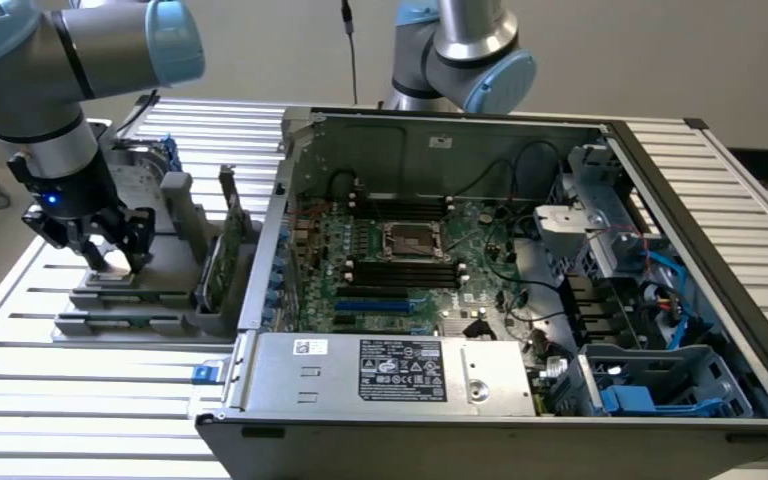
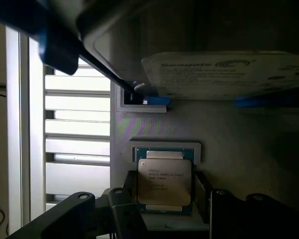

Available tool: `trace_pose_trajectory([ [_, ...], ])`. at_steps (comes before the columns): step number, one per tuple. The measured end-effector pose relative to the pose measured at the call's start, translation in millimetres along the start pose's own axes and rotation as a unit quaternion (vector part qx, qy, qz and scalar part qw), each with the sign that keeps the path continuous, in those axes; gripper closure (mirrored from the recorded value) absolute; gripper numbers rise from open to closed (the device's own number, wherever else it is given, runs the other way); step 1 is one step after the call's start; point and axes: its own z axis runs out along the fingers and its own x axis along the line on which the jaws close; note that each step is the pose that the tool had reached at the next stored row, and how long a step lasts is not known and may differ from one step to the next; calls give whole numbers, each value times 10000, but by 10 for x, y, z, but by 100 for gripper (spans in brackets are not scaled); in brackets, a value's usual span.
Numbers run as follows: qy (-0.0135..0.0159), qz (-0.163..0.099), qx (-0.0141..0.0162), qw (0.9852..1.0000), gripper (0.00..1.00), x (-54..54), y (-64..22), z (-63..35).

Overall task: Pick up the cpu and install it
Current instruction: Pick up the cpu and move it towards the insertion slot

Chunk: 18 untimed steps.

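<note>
Exterior view: at the exterior view's left, mid-height, the black two-fingered gripper (image 1: 111, 262) reaches down into a grey plastic fixture (image 1: 131, 300) on the slatted table. It is well apart from the open metal computer case (image 1: 704, 180) and its square metal-framed socket (image 1: 410, 240).

Wrist view: the small square silvery-topped cpu (image 2: 164, 180) lies flat in a grey holder (image 2: 164, 148), near a silver rectangular blue-framed hard drive (image 2: 229, 74). The gripper's (image 2: 165, 194) jaws stand apart — dark fingers (image 2: 203, 199) close on either side of the chip. I cannot tell whether they touch it.

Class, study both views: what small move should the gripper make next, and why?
Lift the cpu gently if it is already clamped, or close on it first if not: the gripper's jaws stand on either side of the chip, which lies flat in its grey holder, but I cannot tell whether they touch it.
</note>
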Motion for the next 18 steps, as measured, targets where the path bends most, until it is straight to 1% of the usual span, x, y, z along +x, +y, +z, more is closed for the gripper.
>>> trace_pose_trajectory([
  [6,1,2,-7,10000,44,0,0,-1],
  [7,1,3,-10,10000,46,0,0,-1],
  [12,-2,3,-25,10000,46,0,0,-2],
  [18,-1,1,-44,10000,46,3,1,-51],
])
